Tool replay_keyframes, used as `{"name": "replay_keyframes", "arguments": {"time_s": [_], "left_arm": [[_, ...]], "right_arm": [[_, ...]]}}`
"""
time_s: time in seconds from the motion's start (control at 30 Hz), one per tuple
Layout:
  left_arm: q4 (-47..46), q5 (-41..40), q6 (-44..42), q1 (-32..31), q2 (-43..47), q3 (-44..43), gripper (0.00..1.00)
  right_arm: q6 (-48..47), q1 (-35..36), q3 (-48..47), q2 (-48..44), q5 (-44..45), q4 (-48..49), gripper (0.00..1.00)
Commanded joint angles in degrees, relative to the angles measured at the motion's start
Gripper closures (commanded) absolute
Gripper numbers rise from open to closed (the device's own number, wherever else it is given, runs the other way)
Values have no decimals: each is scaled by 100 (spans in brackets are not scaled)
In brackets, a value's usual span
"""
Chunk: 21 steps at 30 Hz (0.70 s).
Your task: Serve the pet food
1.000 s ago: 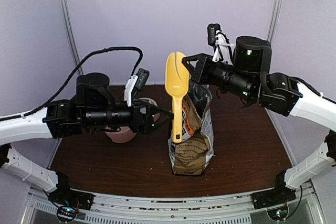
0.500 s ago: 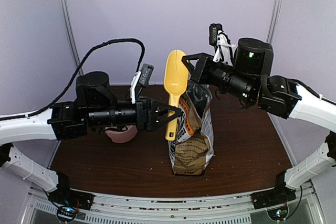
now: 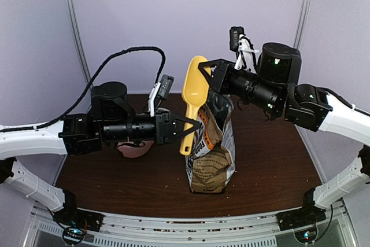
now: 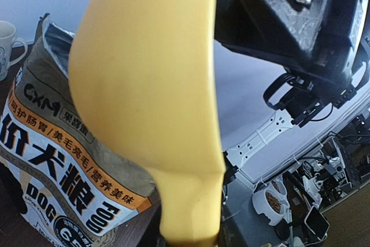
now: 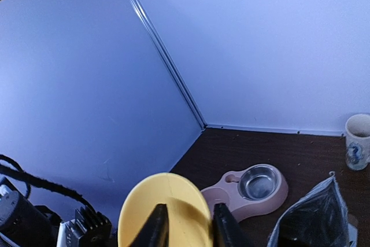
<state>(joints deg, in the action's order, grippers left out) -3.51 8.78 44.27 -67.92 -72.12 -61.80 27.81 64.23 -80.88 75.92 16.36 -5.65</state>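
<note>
A yellow scoop hangs upright above the open tan-and-white bag standing mid-table. My left gripper reaches in from the left and is shut on the scoop's handle; in the left wrist view the scoop fills the frame, with the bag behind it. My right gripper is at the scoop's bowl, jaws parted. In the right wrist view its fingers stand apart on either side of the bowl. The pet food is hidden inside the bag.
A pink feeder with a steel bowl lies on the brown table left of the bag, partly under my left arm. A white mug stands at the back. Off the table, a white bowl of brown pellets is visible.
My left gripper moved right and closed on the scoop's handle. My right gripper's jaws parted at the scoop's bowl. The scoop tilted slightly.
</note>
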Motion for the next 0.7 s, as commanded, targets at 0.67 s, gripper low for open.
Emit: {"name": "replay_keyframes", "arguments": {"time_s": [0.67], "left_arm": [[3143, 3089, -2000, 402, 182, -667, 95]], "right_arm": [[-1575, -233, -758, -814, -2678, -4165, 34]]}}
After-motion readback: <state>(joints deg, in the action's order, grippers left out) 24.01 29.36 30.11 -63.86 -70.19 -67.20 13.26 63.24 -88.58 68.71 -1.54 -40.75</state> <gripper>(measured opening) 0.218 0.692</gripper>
